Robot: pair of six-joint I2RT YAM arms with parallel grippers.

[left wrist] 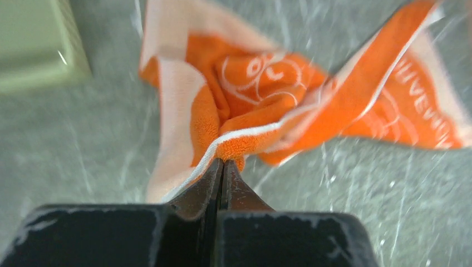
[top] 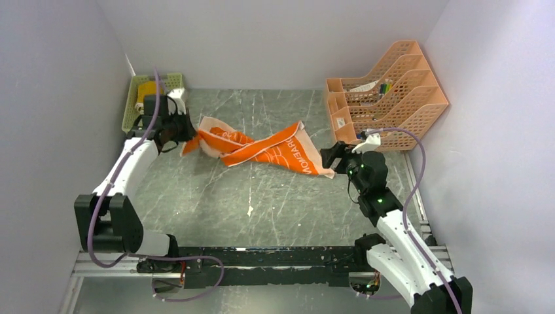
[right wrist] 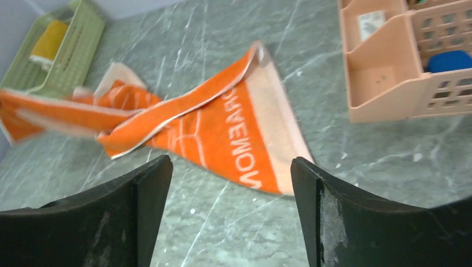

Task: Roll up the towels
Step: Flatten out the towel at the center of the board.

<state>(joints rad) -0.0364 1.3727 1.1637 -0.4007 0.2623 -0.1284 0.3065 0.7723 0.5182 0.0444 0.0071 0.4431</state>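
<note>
Orange towel [top: 262,149] twisted, corner pinched in closed left tool [left wrist: 222,165] at nine o'clock, right tool [right wrist: 231,167] gaping empty at three, risk of worse bunching under one-sided tug.

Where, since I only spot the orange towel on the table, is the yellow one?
The yellow towel lies inside the green basket in the far left corner of the top view, just beyond the left gripper pinching the orange towel.

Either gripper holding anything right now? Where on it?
Left gripper is shut on the orange towel, pinching its white-trimmed edge. Right gripper is open, holding nothing.
</note>
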